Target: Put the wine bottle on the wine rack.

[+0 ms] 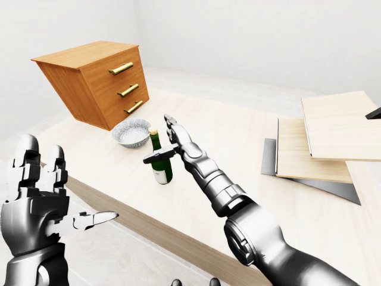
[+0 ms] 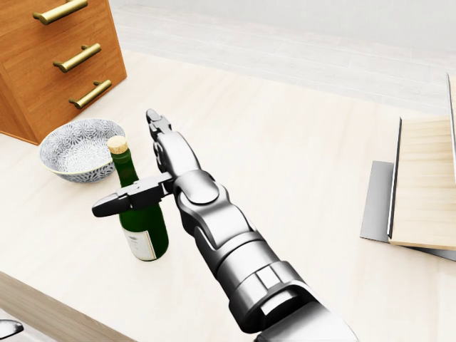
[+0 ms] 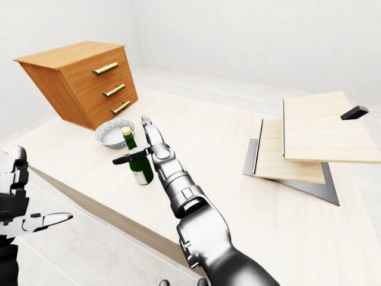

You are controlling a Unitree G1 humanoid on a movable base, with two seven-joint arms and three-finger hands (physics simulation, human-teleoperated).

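Green glass wine bottle with a cork [image 2: 142,226] stood unlifted on my pale table [image 2: 299,164], open right hand [image 2: 153,167] beside it, gripping nothing.

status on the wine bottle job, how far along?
Early. Done: nothing placed; the green cork-stoppered wine bottle stands upright on the pale wooden table beside the patterned bowl. In hand: the right hand is at the bottle with open fingers, thumb across its shoulder, no closed grasp. Left: grasp, lift, carry to the wooden rack at the right of the table.
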